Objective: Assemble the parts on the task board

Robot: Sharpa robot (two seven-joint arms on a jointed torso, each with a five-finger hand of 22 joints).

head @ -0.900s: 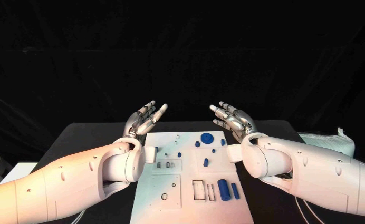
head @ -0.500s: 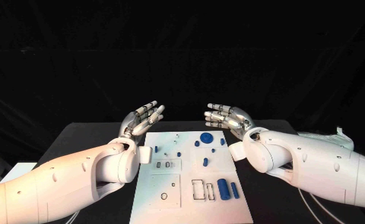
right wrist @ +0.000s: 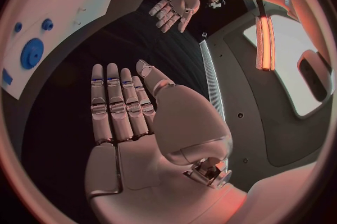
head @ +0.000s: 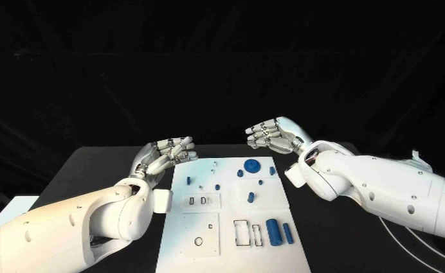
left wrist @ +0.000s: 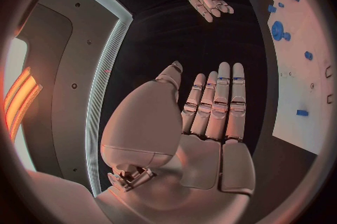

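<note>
The task board [head: 232, 221] lay flat in the middle of the black table [head: 92, 164], running from the near edge toward the far end, with the two arms on either side of it. Small blue parts sat on its far half, among them a round disc [head: 252, 164], and near its front right corner a stout blue cylinder [head: 272, 231] lay just beside a thinner blue pin [head: 287, 233].

The left hand [head: 167, 155] hovered off the board's far left corner, above the table, its fingers side by side and bent forward. In its wrist view the fingers [left wrist: 219, 101] stretched out together from an empty palm, touching nothing.

The right hand [head: 274, 135] was raised beyond the board's far right corner, about level with the left. Its fingers [right wrist: 115, 106] were extended and close together, with nothing in its palm.
</note>
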